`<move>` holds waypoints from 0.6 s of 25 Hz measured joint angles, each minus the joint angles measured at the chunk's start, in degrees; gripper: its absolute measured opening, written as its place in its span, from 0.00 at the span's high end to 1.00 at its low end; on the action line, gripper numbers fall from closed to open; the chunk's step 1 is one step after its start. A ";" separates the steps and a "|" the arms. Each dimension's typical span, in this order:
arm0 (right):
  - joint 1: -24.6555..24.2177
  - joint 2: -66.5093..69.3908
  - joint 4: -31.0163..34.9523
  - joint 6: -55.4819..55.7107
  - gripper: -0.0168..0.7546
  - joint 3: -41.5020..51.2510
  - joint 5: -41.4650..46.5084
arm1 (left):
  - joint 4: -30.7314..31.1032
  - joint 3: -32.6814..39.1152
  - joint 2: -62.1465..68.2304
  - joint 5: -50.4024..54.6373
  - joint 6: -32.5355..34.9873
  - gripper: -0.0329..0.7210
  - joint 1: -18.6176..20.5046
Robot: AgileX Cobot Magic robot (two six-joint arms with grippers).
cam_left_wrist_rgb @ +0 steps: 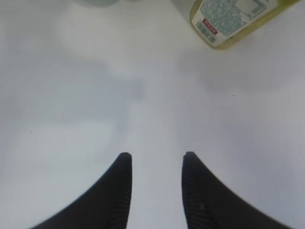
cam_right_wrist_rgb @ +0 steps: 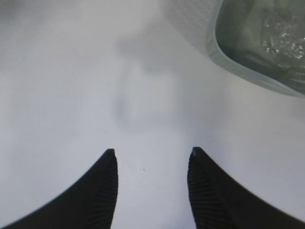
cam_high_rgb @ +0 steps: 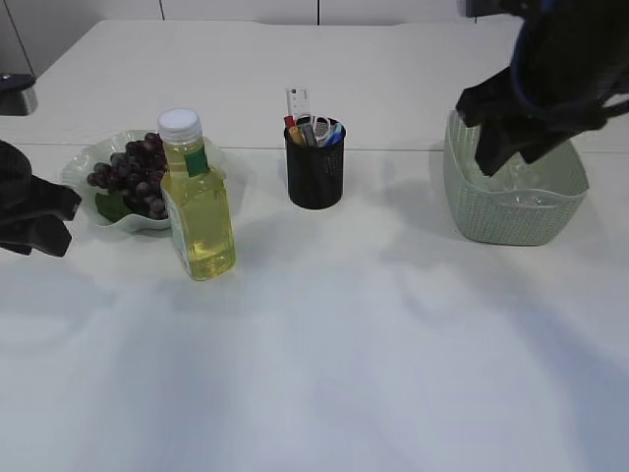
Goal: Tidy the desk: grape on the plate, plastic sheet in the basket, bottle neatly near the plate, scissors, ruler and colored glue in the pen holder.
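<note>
A bunch of dark grapes (cam_high_rgb: 136, 175) lies on the pale green plate (cam_high_rgb: 84, 162) at the left. A bottle of yellow liquid with a white cap (cam_high_rgb: 197, 202) stands upright right of the plate; its labelled lower part shows in the left wrist view (cam_left_wrist_rgb: 233, 19). The black mesh pen holder (cam_high_rgb: 314, 172) holds a ruler (cam_high_rgb: 298, 101), scissors and glue sticks. The green basket (cam_high_rgb: 511, 197) at the right holds clear crumpled plastic sheet (cam_right_wrist_rgb: 281, 38). My left gripper (cam_left_wrist_rgb: 155, 157) is open and empty over bare table left of the plate. My right gripper (cam_right_wrist_rgb: 151, 152) is open and empty, raised beside the basket.
The white table (cam_high_rgb: 344, 344) stretches across the front and middle. The basket's rim (cam_right_wrist_rgb: 238, 67) is at the upper right of the right wrist view. A dark object (cam_high_rgb: 15, 93) sits at the far left edge.
</note>
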 joint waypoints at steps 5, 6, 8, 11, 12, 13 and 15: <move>0.00 -9.71 -1.72 0.00 0.48 7.65 -0.19 | 0.00 0.00 -2.24 0.52 -1.24 0.58 0.00; 0.00 -11.70 -1.83 0.04 0.48 8.94 -0.19 | 0.00 0.00 -2.91 0.68 -1.71 0.56 0.00; 0.00 -15.24 -1.95 0.15 0.48 11.99 -0.35 | 0.00 0.00 -4.25 0.98 -2.87 0.52 0.00; 0.00 -20.60 -2.09 0.43 0.48 16.20 -1.27 | 0.00 0.00 -6.77 1.98 -4.95 0.49 0.00; 0.00 -22.54 -2.09 0.61 0.48 17.57 -1.71 | 0.00 0.00 -7.76 2.41 -5.38 0.49 0.00; 0.00 -24.54 -2.09 0.97 0.48 18.65 -2.23 | 0.00 0.00 -8.87 2.81 -5.78 0.49 0.00; 0.00 -28.26 -2.18 1.34 0.48 20.89 -3.28 | 0.00 0.00 -11.12 3.75 -6.37 0.48 0.00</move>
